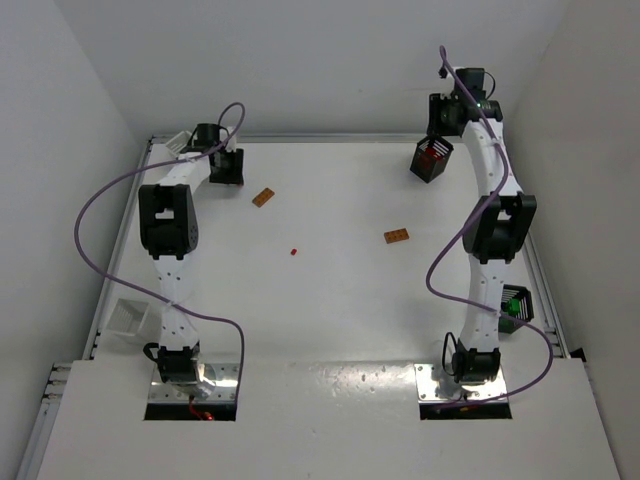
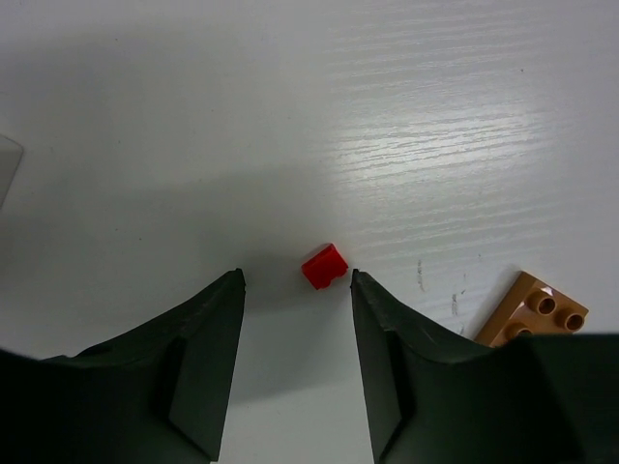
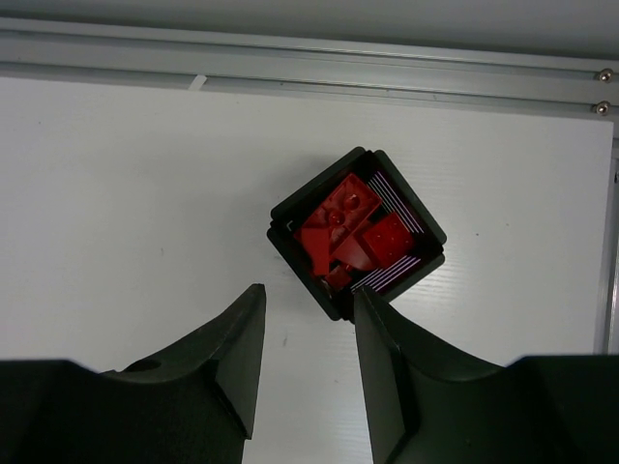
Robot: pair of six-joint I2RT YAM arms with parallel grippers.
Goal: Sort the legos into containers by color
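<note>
My left gripper [image 1: 226, 166] is open and empty at the far left of the table. In the left wrist view the left gripper [image 2: 295, 277] has a tiny red brick [image 2: 324, 266] lying on the table just past its fingertips, nearer the right finger. An orange-brown plate [image 2: 534, 307] lies to the right. My right gripper [image 1: 447, 112] is open and empty at the far right, above a black basket [image 1: 431, 158]. In the right wrist view the right gripper [image 3: 308, 295] is just short of that basket's rim [image 3: 290, 215], which holds several red bricks [image 3: 348, 230].
Two orange-brown plates [image 1: 263, 197] [image 1: 396, 236] and a small red brick [image 1: 293, 251] lie on the table. A white basket [image 1: 175, 143] stands in the far left corner, another white basket [image 1: 127, 318] is at the near left. A black basket [image 1: 516, 305] with green bricks is near the right arm.
</note>
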